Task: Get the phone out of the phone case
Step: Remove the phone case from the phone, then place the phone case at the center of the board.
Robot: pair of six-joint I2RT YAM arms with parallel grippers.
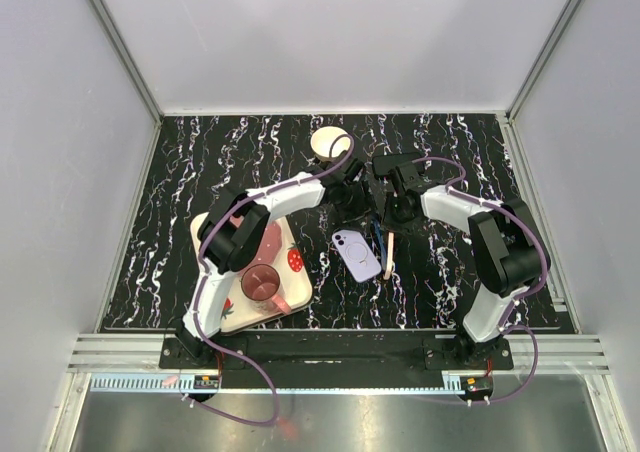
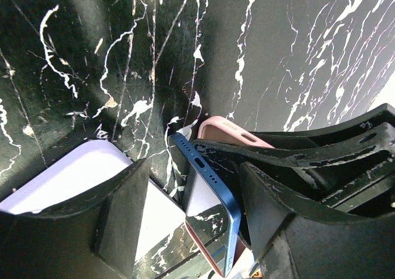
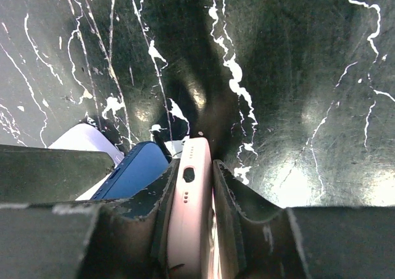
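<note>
I count on the counter [image 1: 200,152]: phones, two, being one blue phone [image 2: 213,199] and one lilac phone [image 1: 357,254]; one pink case [image 3: 188,211]; one tray [image 1: 295,292]; one dark-pink cup [image 1: 260,283]; one white bowl [image 1: 329,143].

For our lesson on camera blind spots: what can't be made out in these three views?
Top external: blue phone and pink case are thin slivers, too small to judge contact.
Left wrist: blue phone's lower end, cut off by the bottom edge.
Right wrist: pink case's faces, hidden inside the right gripper; empty or not, unclear.
</note>
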